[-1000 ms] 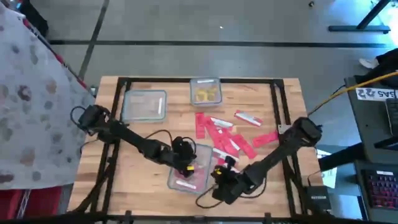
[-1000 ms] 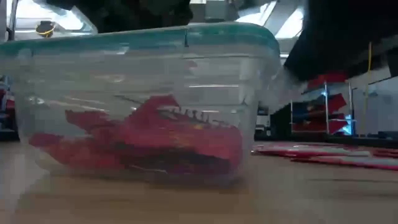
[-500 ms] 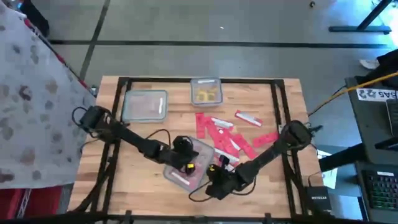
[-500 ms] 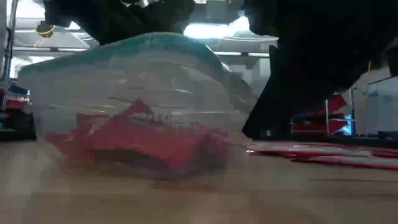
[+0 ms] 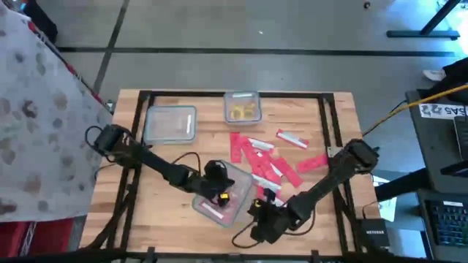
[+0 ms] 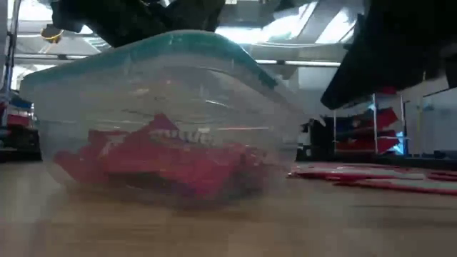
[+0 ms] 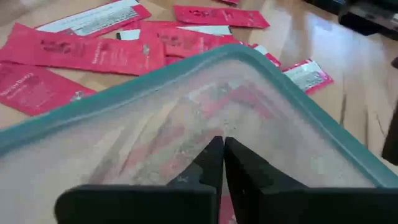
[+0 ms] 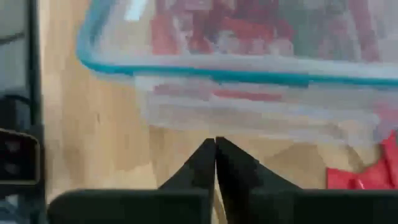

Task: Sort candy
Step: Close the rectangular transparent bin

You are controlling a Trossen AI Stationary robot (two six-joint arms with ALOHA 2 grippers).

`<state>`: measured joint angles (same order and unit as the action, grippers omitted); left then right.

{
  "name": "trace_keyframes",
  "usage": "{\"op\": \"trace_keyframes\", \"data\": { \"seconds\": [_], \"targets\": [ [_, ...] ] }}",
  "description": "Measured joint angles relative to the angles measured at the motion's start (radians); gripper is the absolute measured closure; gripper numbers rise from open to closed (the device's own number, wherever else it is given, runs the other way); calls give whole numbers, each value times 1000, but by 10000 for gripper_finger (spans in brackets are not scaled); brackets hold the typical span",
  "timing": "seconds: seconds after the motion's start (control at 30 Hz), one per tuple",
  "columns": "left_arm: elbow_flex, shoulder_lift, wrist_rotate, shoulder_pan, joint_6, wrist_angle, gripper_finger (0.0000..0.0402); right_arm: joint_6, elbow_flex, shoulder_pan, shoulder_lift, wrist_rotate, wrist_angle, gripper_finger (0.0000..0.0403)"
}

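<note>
A pale wooden table (image 5: 168,157) with a black frame stands on a grey floor. Loose candy (image 5: 263,157), flat glossy red packets, lies just right of the table's centre. At 8 o'clock from it sits a clear, rounded-corner plastic tub (image 5: 207,207) with a teal rim, holding more red packets.

The left hand (image 5: 219,191) is above this tub, fingers pressed together, holding nothing. The right hand (image 5: 261,208) is at 3 o'clock of the tub, just beside it, fingers also together and empty.

At the far edge, one clear tub (image 5: 170,123) looks empty; another (image 5: 242,107) holds yellow pieces.

Only the low view shows the packets piled against the tub wall (image 6: 164,107) and shelving in the room behind.
</note>
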<state>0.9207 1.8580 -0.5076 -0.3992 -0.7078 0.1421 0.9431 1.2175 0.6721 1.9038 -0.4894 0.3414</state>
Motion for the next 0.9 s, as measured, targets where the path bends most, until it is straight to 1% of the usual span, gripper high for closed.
{"op": "trace_keyframes", "data": {
  "seconds": [0.07, 0.13, 0.23, 0.5, 0.63, 0.73, 0.8, 0.9],
  "targets": [
    [0, 0, 0, 0, -1, 0, 401, 0, 0, 0, 0, -4, 8, 403],
    [0, 0, 0, 0, -2, 0, 401, -5, 0, 0, 0, -42, 9, 403],
    [0, 0, 0, 0, -3, 0, 401, -5, 0, -19, 7, -71, 6, 403],
    [0, 0, 1, 1, -10, -15, 401, -39, 1, -102, 59, -73, -66, 403],
    [0, 0, -12, 2, -19, -16, 401, -40, -7, -110, 84, -174, -38, 403],
    [0, 0, -14, 2, -21, -17, 402, -54, -7, -112, 84, -173, -27, 403],
    [0, -2, -24, 2, -15, -15, 402, -53, -7, -112, 73, -149, -4, 403],
    [5, -20, -31, -3, 1, -20, 402, -16, -6, -90, 63, -154, 38, 403]
  ]
}}
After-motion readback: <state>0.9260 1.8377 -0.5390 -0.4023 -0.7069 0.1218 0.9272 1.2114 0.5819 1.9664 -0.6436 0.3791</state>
